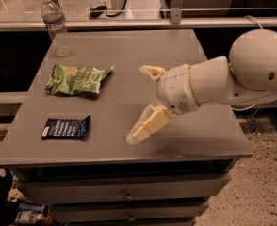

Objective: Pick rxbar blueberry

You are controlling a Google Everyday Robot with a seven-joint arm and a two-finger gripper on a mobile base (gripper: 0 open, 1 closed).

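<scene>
The rxbar blueberry (65, 127) is a small flat navy wrapper with white lettering, lying near the front left of the grey table (129, 46). My gripper (137, 102) hangs over the middle of the table, to the right of the bar and apart from it. Its two cream fingers are spread wide, one fingertip (150, 71) behind and the other fingertip (141, 132) nearer the front edge. It holds nothing. The white arm reaches in from the right.
A green crinkled snack bag (77, 79) lies behind the bar on the left. A clear water bottle (56, 25) stands at the back left corner. A railing runs behind the table. Drawers sit below the tabletop.
</scene>
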